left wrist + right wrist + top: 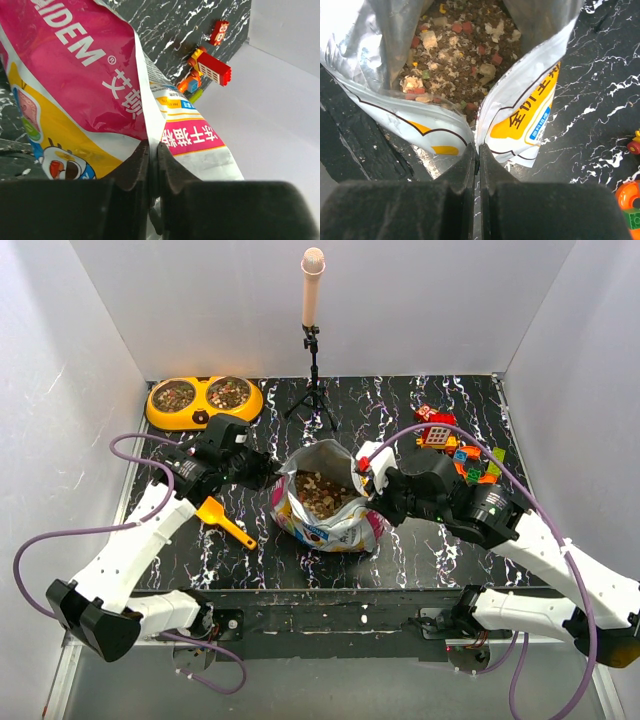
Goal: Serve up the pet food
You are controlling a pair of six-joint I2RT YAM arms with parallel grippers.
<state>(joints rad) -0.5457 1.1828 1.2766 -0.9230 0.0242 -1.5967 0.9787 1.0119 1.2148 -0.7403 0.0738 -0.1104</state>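
Observation:
The crinkly white bag (330,525) with a magenta band stands open in the middle of the table, and the pet food (320,492) shows in its mouth. My left gripper (266,472) is shut on the bag's left edge. In the left wrist view its jaws (154,150) pinch the seam of the bag (90,75). My right gripper (366,480) is shut on the bag's right edge. In the right wrist view its jaws (478,150) pinch the rim of the bag (530,100), with brown, reddish and tan kibble (460,45) inside.
The orange double bowl (204,416) sits at the back left, with kibble in both steel cups. The yellow-orange scoop (222,518) lies left of the bag, under my left arm. A microphone on a tripod (313,340) stands at the back middle. Toy bricks (455,450) lie at the right.

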